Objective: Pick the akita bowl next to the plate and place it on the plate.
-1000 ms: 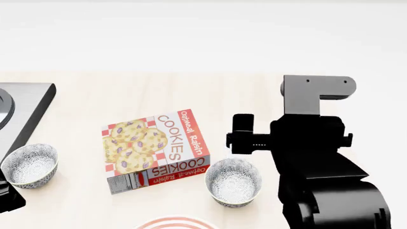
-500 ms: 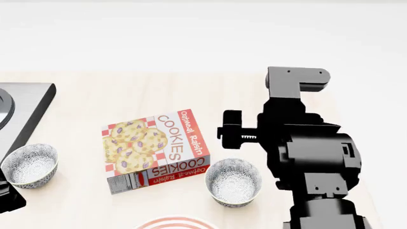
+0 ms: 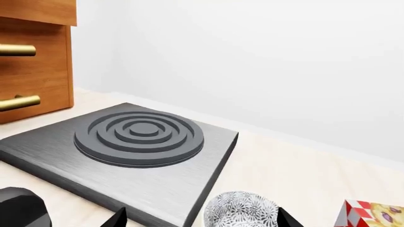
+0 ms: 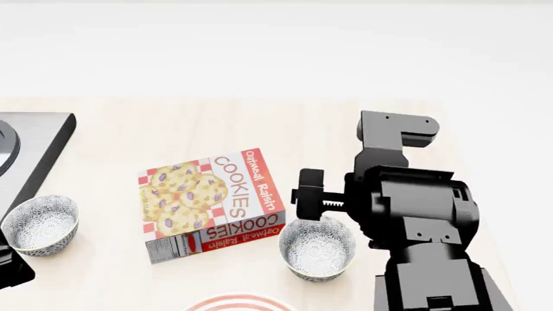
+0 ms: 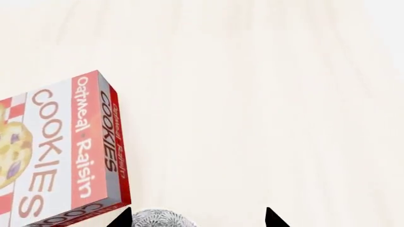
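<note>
The right tool (image 5: pixel 196 216) hangs released, fingertips spread above the speckled grey-and-white akita bowl (image 4: pixel 317 247). The ringed white plate (image 4: pixel 239 302) lies near-left. The left tool's (image 3: pixel 198 221) grip is open and empty.

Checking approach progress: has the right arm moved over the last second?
Yes. In the head view the right arm has shifted left toward the cookie box, now overlapping the akita bowl.

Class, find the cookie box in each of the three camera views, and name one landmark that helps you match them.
Head view: cookie box lies flat at centre, between the two bowls.
Left wrist view: only its corner, at the bottom right edge.
Right wrist view: fills the left side.
Shared landmark: the box's red-and-white checked pattern.
</note>
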